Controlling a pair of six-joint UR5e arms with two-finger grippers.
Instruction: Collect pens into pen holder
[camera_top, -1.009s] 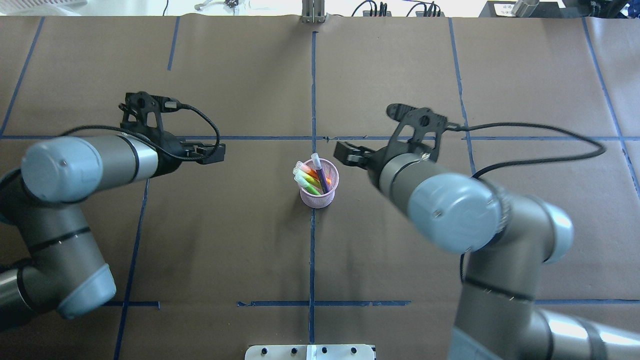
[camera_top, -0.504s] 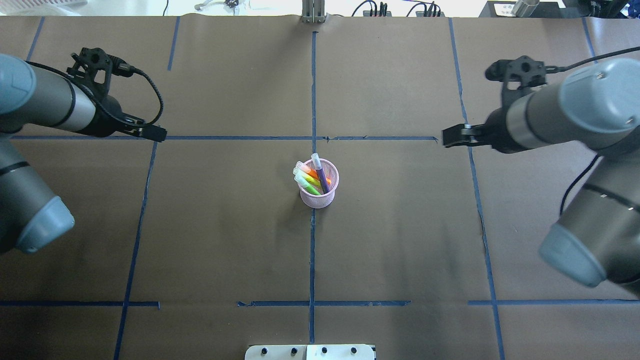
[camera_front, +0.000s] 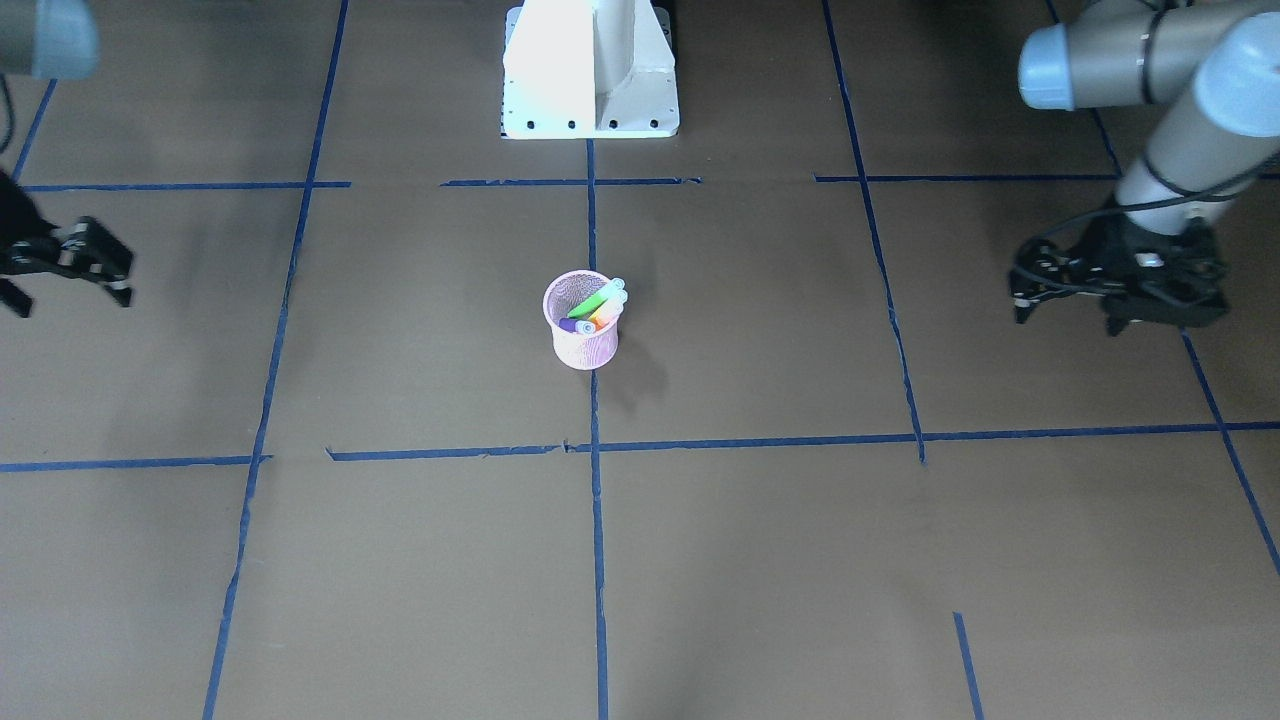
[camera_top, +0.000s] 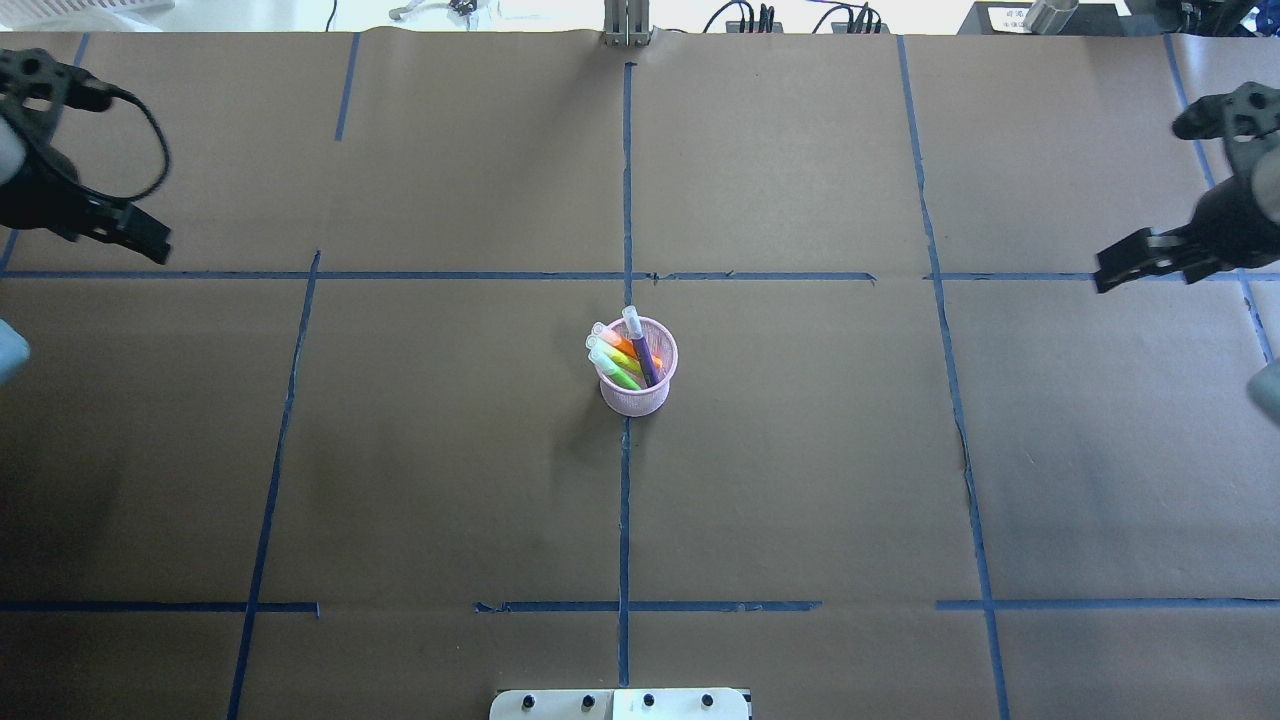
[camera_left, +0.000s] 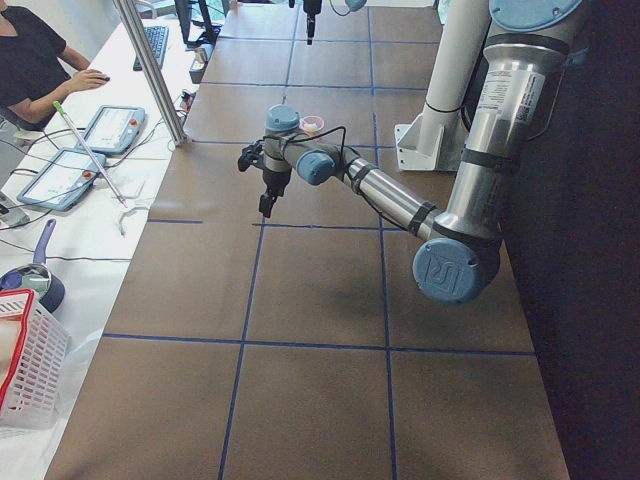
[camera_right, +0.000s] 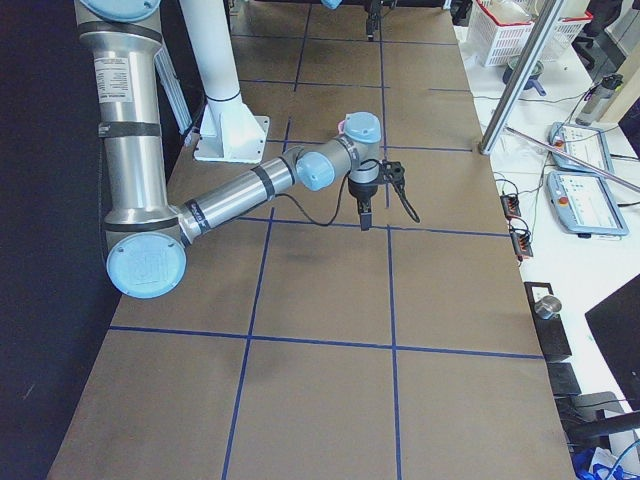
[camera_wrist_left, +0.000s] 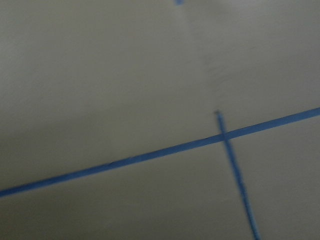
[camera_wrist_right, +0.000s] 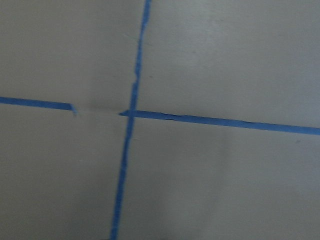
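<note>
Pen holder (camera_top: 638, 385): pink mesh cup, upright at the table's middle, on the blue tape line.
Pens (camera_top: 627, 356): purple, orange, two green, all standing inside the cup, pale ends up.
My left gripper (camera_top: 140, 236): far left, well apart from the cup, empty; finger gap, I cannot tell.
My right gripper (camera_top: 1125, 268): far right, empty, fingers wide open.
</note>
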